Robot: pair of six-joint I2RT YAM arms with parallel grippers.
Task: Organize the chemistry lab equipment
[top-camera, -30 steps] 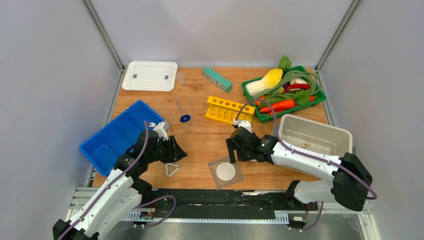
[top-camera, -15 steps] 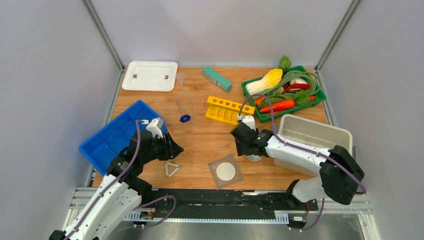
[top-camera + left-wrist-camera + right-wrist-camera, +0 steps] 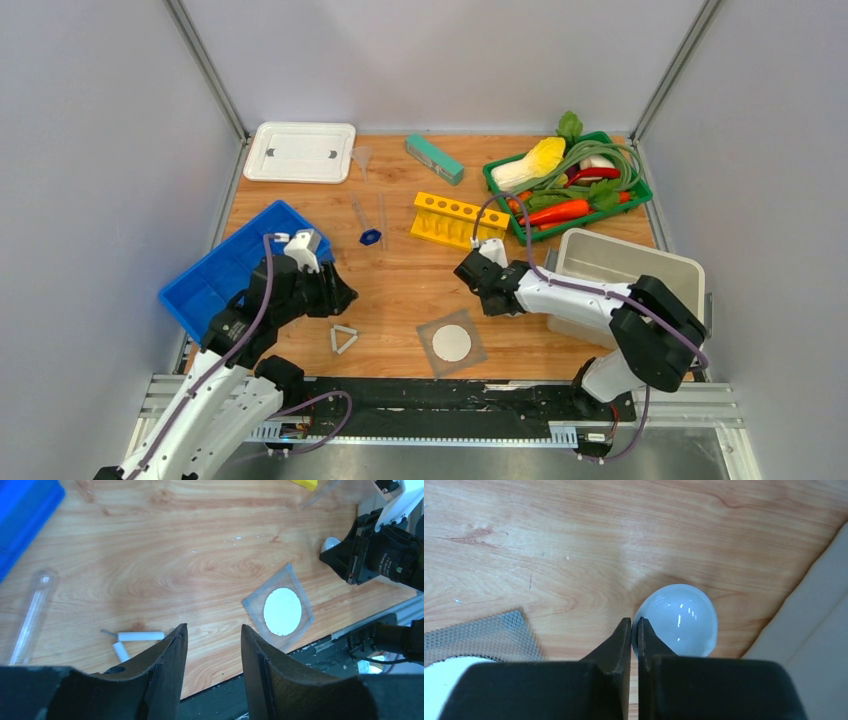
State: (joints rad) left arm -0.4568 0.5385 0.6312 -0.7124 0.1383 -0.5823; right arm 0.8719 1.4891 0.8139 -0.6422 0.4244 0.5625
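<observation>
Pinching the white bowl (image 3: 676,620) by its thin rim suits it: light, stiff, glossy, probably slippery and brittle. My right gripper (image 3: 634,622) has its jaws squeezed narrow on that rim at the bowl's nine o'clock, and in my right wrist view the bowl sits at three o'clock of the grey mesh square (image 3: 479,630). My left gripper (image 3: 213,627) hangs half open, empty.

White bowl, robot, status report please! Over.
Right gripper pinched shut on white bowl rim. Left gripper open, empty, near pipe-clay triangle. Grey mesh square beside bowl, not touching.
</observation>
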